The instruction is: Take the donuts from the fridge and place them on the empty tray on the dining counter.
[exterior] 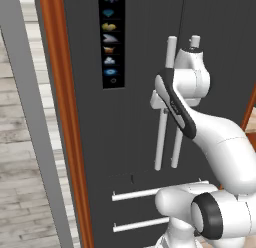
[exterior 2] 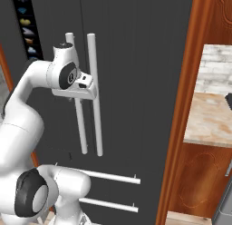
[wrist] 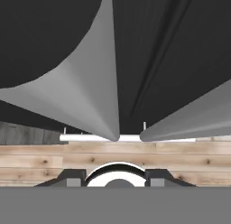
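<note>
The fridge [exterior: 125,122] stood shut, both doors closed, so the donuts were presumably inside, out of sight. The gripper [exterior 2: 78,93] was up against the left of the two long vertical handles [exterior 2: 93,92], jaws wide apart, not holding that left handle [exterior: 164,107]. In my judgement the job had barely begun: door to pull, donuts to fetch, tray to reach.

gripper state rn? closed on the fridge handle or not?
Gripper: open, at the left vertical handle of the fridge door; it isn't gripping it.
</note>
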